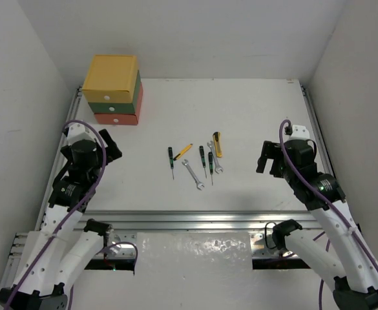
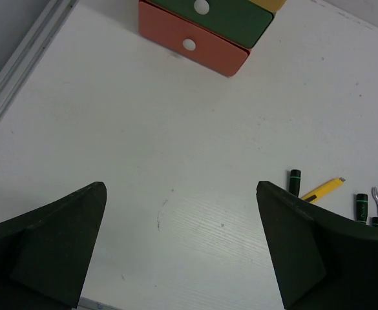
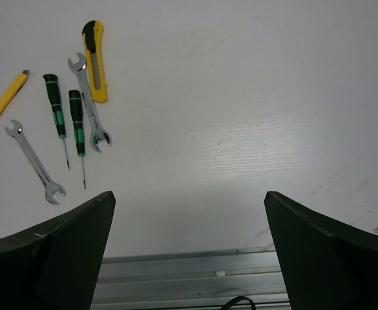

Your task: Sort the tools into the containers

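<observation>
The tools lie in a loose group at the table's middle: three black-handled screwdrivers (image 1: 171, 157), a slim yellow knife (image 1: 183, 152), two silver wrenches (image 1: 193, 174) and a yellow-black utility knife (image 1: 217, 143). The right wrist view shows the knives (image 3: 94, 59), a wrench (image 3: 90, 103) and screwdrivers (image 3: 55, 110) at upper left. The stacked drawers (image 1: 114, 97), yellow over green over red-orange, stand shut at the back left; the left wrist view shows the red-orange one (image 2: 195, 46). My left gripper (image 1: 111, 152) (image 2: 179, 187) is open and empty left of the tools. My right gripper (image 1: 266, 161) (image 3: 189, 194) is open and empty to their right.
White walls close the table on the left, back and right. A metal rail (image 1: 189, 219) runs along the near edge, and shows in the right wrist view (image 3: 189, 278). Another rail (image 2: 21, 64) runs along the left side.
</observation>
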Robot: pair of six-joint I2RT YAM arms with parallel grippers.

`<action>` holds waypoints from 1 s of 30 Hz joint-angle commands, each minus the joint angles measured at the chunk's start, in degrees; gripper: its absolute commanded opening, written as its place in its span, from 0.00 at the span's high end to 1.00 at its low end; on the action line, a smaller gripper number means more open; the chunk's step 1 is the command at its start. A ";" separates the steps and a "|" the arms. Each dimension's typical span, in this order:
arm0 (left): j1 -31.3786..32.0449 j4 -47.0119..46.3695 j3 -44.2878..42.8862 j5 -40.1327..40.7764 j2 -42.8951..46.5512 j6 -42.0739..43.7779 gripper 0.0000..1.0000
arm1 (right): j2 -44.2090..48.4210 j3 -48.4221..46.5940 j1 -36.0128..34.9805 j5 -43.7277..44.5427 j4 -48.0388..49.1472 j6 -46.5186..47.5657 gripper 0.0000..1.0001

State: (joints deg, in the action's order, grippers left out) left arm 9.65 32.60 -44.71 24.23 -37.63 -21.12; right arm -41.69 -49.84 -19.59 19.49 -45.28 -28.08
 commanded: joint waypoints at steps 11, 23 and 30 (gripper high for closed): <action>-3.05 -0.26 -3.37 -0.14 -2.53 -4.62 0.00 | 1.97 4.66 0.08 -11.30 9.13 -0.48 0.01; -12.98 -33.88 -2.14 -11.93 -18.36 -27.82 0.00 | 1.00 8.54 0.08 -31.43 16.80 -1.28 0.01; -27.73 -60.86 -1.43 -34.40 -33.09 -33.09 0.01 | 2.84 11.43 0.08 -32.14 16.97 0.83 0.01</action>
State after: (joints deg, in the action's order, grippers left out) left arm -13.63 -11.25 -44.93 1.63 -64.93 -49.28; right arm -39.88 -39.97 -19.57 -10.83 -31.33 -28.45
